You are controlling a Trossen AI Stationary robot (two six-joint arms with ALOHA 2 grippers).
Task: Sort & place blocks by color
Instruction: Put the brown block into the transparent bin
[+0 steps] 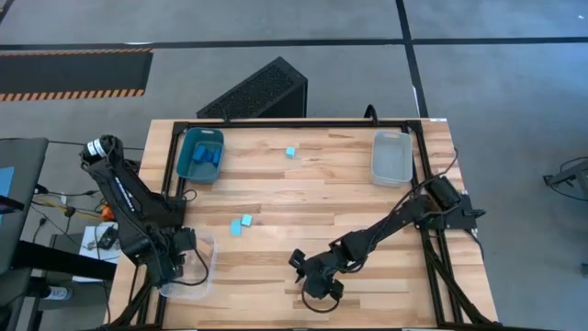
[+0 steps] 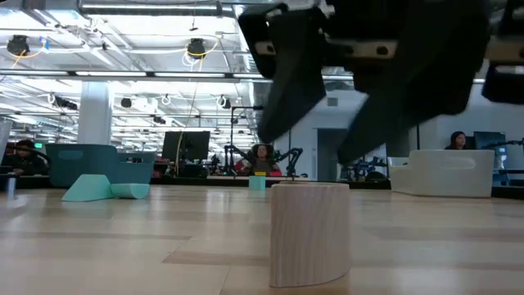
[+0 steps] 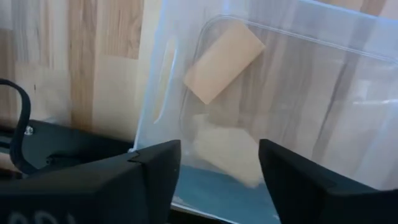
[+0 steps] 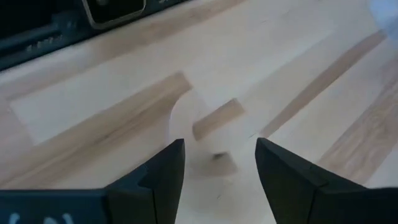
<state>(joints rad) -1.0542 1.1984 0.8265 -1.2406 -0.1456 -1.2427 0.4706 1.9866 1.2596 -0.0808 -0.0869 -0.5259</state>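
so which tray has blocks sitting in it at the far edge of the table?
The blue tray at the far left corner: dark blue blocks lie in it. The clear tray at the far right shows none; the clear tray under the left gripper is at the near edge.

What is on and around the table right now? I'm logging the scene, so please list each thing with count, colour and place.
Bare wood block: one, pale, near front edge, under the right gripper.
Wood blocks in tray: at least one pale, in the clear tray at front left.
Turquoise blocks: two mid-table; one near the back.
Blue tray: one, back left, dark blue blocks inside.
Grey tray: one, back right.
Black box: one, on the floor behind.
Left gripper: open, over the clear tray.
Right gripper: open, above the wood block.
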